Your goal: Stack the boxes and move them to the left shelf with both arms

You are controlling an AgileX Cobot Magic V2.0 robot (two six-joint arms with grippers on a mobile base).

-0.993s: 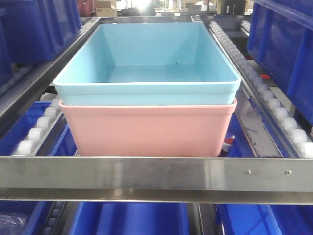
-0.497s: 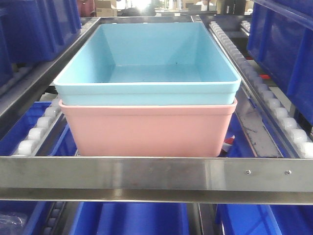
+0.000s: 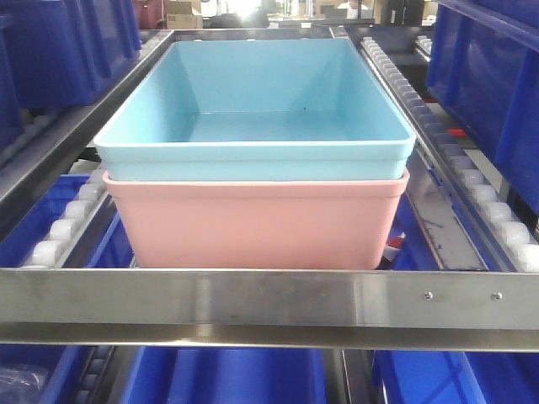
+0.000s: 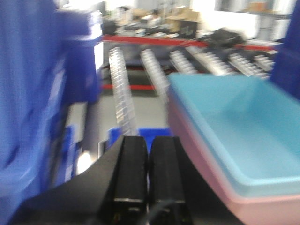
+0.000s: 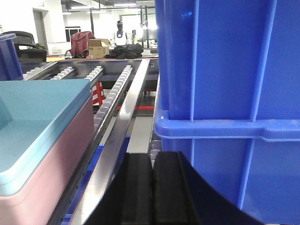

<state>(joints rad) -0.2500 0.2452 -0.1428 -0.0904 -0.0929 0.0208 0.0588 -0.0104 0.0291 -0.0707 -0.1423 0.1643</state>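
The left gripper [image 4: 147, 154] had its two black fingers pressed together, nothing between them, and pointed level along the rack. Just to its right and slightly ahead sat the light blue bin [image 4: 234, 126], nested inside the pink bin [image 4: 206, 173]; the gripper stood apart from both. To its left rose a wall of dark blue crates [image 4: 33, 93], and a row of white rollers [image 4: 121, 93] ran straight ahead. That view was blurred.

The right gripper [image 5: 152, 183] was likewise closed, fingers touching and holding nothing, aimed level down the shelf. To its left lay a steel rail [image 5: 117, 140], then the stacked bins beyond it, blue rim [image 5: 42, 126] over pink wall [image 5: 51, 173]. Close on its right stood a tall dark blue crate [image 5: 229, 84].

From the front, the stacked bins rested within the middle shelf, behind its flat front bar.
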